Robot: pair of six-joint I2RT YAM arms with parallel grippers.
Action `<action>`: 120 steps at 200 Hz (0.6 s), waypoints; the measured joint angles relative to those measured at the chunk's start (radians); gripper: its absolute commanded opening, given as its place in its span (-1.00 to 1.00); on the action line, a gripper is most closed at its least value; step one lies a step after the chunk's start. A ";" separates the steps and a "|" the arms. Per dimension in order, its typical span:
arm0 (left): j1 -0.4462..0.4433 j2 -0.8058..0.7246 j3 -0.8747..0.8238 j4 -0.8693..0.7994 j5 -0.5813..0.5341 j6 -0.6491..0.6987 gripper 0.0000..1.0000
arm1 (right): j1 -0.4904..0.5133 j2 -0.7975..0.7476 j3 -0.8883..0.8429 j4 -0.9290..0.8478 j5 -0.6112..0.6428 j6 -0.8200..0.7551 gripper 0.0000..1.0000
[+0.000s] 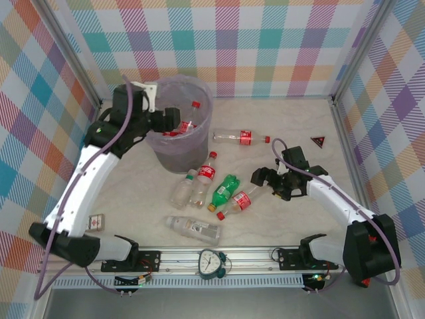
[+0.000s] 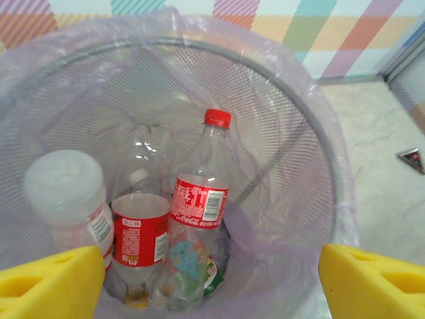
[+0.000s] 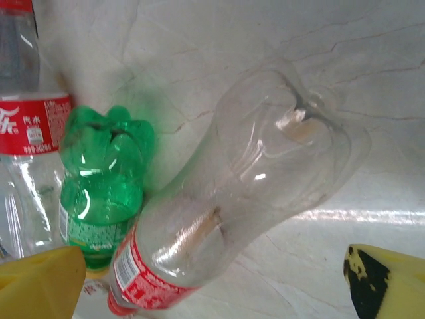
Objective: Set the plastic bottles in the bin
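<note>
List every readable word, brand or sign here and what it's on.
"Coca-Cola": red label of the red-capped bottle in the bin.
"汽水": red label of the left-edge bottle beside the green bottle.
Too small or blurred to read: the green bottle's label, the triangle sign, the card, the clock dial.

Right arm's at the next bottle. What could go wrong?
1. The open right claw hangs over the clear red-labelled bottle, which lies beside the green bottle; closing may catch or shove both.
2. The open left claw sits over the bin; its loose bag could snag on pulling out.
</note>
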 measured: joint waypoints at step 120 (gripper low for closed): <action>-0.135 -0.716 -0.749 -0.256 -0.094 -0.851 0.75 | 0.000 0.077 -0.005 0.087 0.098 0.058 0.98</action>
